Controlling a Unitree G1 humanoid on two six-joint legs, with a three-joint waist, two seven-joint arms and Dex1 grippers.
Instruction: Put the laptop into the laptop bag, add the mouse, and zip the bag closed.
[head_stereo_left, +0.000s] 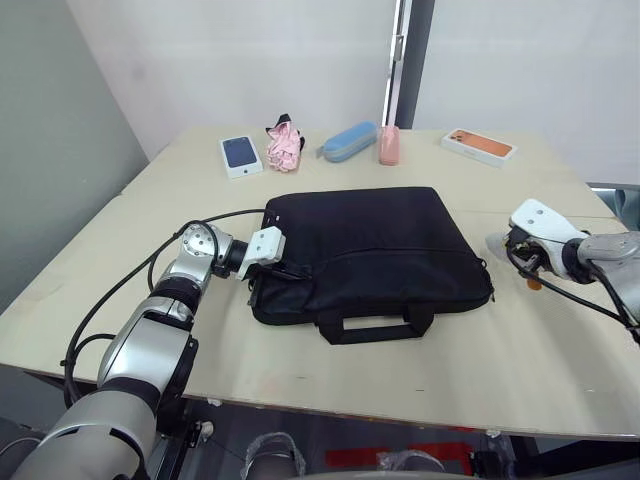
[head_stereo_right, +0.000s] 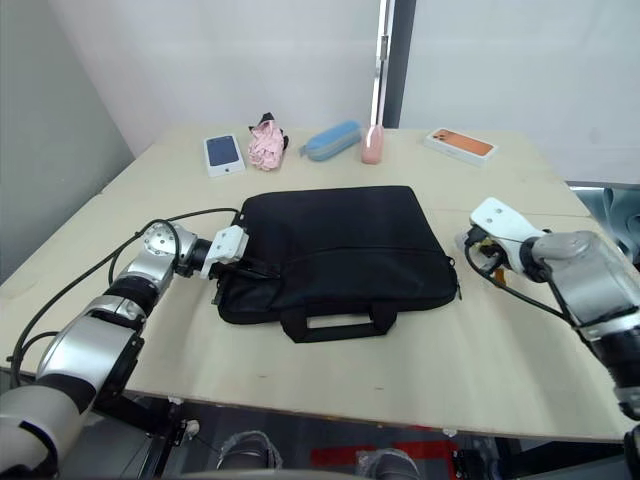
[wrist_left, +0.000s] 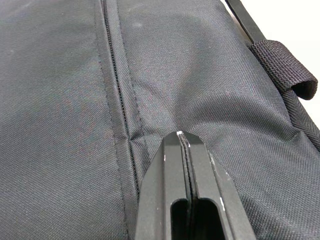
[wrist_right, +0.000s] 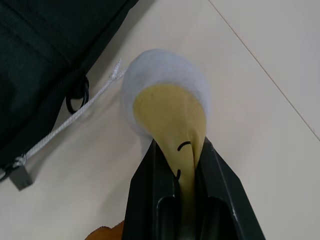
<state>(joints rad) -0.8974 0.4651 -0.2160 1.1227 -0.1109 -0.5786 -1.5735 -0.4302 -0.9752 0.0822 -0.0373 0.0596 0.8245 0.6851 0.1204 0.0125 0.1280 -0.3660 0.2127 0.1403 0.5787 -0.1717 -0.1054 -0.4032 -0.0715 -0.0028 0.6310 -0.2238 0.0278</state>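
Laptop bag (head_stereo_left: 365, 255) lies flat mid-surface (head_stereo_left: 330, 370), contents hidden. Left claw (wrist_left: 183, 137) pressed closed against its fabric. Right claw (wrist_right: 179, 150), beside the bag, clamps a white-and-yellow soft toy (wrist_right: 167, 100).

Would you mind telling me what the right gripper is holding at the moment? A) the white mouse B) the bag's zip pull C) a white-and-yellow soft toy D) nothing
C: in the right wrist view the right gripper has its fingers shut on a white-and-yellow soft toy held above the table beside the bag.
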